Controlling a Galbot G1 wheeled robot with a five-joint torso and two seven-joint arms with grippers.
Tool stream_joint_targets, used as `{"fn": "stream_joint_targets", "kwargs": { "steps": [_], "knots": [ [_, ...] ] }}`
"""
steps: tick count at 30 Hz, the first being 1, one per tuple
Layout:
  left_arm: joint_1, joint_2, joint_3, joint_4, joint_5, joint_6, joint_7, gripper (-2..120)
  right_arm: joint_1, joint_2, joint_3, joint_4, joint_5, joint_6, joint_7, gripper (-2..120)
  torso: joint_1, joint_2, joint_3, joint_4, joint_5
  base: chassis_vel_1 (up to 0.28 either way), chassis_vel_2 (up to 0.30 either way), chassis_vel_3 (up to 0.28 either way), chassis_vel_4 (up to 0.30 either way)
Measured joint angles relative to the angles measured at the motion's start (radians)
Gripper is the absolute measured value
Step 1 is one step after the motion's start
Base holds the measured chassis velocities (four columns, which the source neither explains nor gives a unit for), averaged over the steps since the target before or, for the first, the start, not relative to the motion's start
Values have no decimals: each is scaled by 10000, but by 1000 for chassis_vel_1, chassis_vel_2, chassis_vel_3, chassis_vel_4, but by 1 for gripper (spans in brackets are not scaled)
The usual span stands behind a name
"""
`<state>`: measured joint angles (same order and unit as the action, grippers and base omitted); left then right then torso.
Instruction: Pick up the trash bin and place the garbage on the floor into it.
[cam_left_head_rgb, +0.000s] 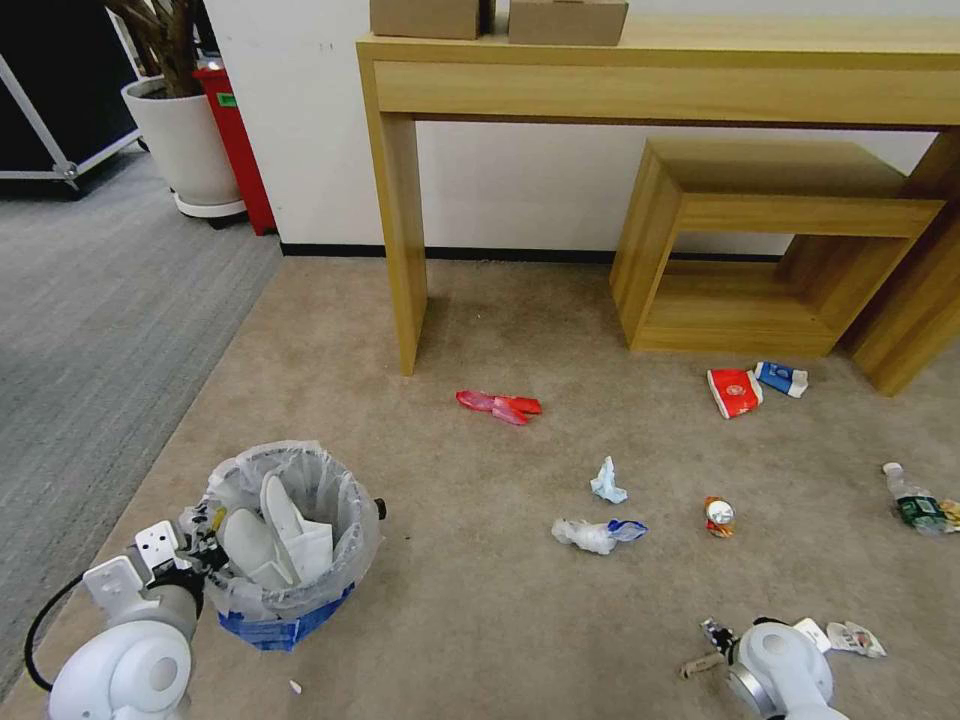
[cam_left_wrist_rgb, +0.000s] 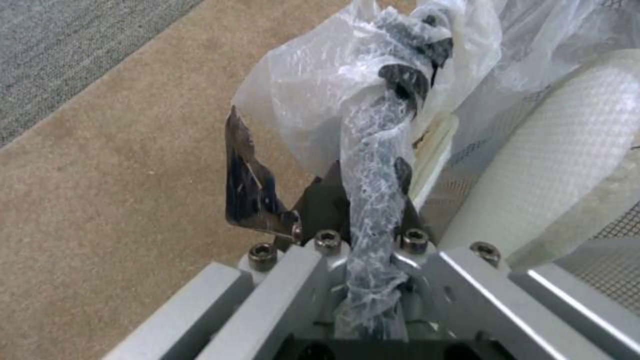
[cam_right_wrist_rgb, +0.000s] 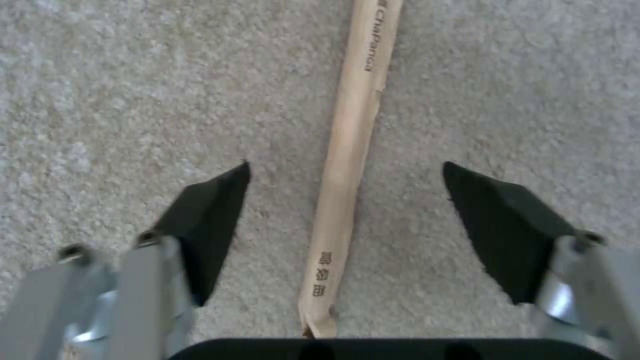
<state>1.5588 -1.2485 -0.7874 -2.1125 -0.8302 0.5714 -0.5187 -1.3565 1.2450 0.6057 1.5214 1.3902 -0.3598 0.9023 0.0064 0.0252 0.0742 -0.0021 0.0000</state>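
At lower left of the head view, the left gripper (cam_left_wrist_rgb: 363, 200) is clamped on the rim of the trash bin (cam_left_head_rgb: 285, 535), two slippers already inside. At lower right, the right gripper (cam_right_wrist_rgb: 343, 200) hangs spread astride the wooden stick (cam_right_wrist_rgb: 347, 150) on the floor (cam_left_head_rgb: 480, 600). Step in hand: collecting the stick; next it calls for lowering and closing squarely.

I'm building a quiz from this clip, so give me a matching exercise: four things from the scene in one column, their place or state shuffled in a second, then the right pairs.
Things
1. slippers
2. wooden stick
3. bin rim
4. can

Places or states
A. lying between the open right gripper fingers
B. standing inside the bin
C. alone on the carpet, right of the tissues
D. clamped with its liner in the left gripper

Pairs: 1-B, 2-A, 3-D, 4-C
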Motion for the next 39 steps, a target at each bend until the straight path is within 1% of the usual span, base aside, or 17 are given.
{"fn": "stream_joint_targets", "kwargs": {
  "steps": [4,6,9,10,13,14,17,18,19,22,29,30,31,33,35,37,39],
  "knots": [
    [6,-17,16,-36,3,-17,4,0,50,35,-107,-171,-180,93,-74,59,0,0,0,0,1,0,0,0,0],
    [12,-17,16,-52,4,-22,3,0,50,46,-138,-213,-251,129,-108,57,0,0,0,0,1,0,0,0,0],
    [37,-2,8,-114,0,-33,6,0,43,78,-174,-273,-385,189,-137,44,0,0,0,-2,-6,0,0,0,0],
    [37,-2,8,-114,0,-33,6,0,43,78,-174,-273,-385,189,-137,44,0,0,0,-2,-6,0,0,0,0],
    [73,-6,6,-175,0,-46,13,0,29,112,-226,-332,-579,305,-185,30,0,1,-1,-4,-10,0,0,0,0],
    [73,-6,6,-175,0,-46,13,0,29,112,-226,-332,-579,305,-185,30,0,1,-1,-4,-10,0,0,0,0],
    [85,-30,6,-193,10,-70,17,0,-31,128,-268,-326,-748,391,-246,14,0,1,0,-4,-1,0,0,0,0],
    [85,-30,6,-193,10,-70,17,0,-31,128,-268,-326,-748,391,-246,14,0,1,0,-4,-1,0,0,0,0],
    [89,-41,12,-200,12,-73,24,0,-41,131,-308,-323,-800,423,-315,8,0,0,0,0,6,0,0,0,0],
    [89,-64,13,-207,23,-94,27,0,-66,125,-339,-346,-906,469,-397,0,0,0,0,2,7,0,0,0,0],
    [86,-95,33,-256,31,-108,30,0,-88,104,-389,-457,-1155,582,-602,0,-1,1,-1,2,1,0,0,0,0],
    [82,-91,34,-261,33,-109,33,0,-185,64,-365,-435,-1309,890,-1001,0,-2,-1,0,1,7,0,0,0,0],
    [82,-91,34,-261,33,-109,33,0,-185,64,-365,-435,-1309,890,-1001,0,-2,-1,0,1,7,0,0,0,0],
    [79,-87,28,-267,33,-109,32,0,-383,-150,-160,170,-1477,1517,-2078,0,-1,-1,1,1,8,0,0,0,0],
    [83,-87,28,-270,34,-109,33,0,-433,-222,-103,346,-1518,1655,-2344,0,-1,0,1,0,4,0,0,0,0],
    [127,-117,35,-328,52,-103,33,0,-644,-699,17,1447,-1930,2412,-3639,0,-2,-1,0,1,6,0,0,0,0],
    [130,-122,39,-334,56,-102,32,0,-652,-740,21,1528,-1949,2454,-3703,0,-2,-1,0,1,6,0,0,0,0]
  ]
}}
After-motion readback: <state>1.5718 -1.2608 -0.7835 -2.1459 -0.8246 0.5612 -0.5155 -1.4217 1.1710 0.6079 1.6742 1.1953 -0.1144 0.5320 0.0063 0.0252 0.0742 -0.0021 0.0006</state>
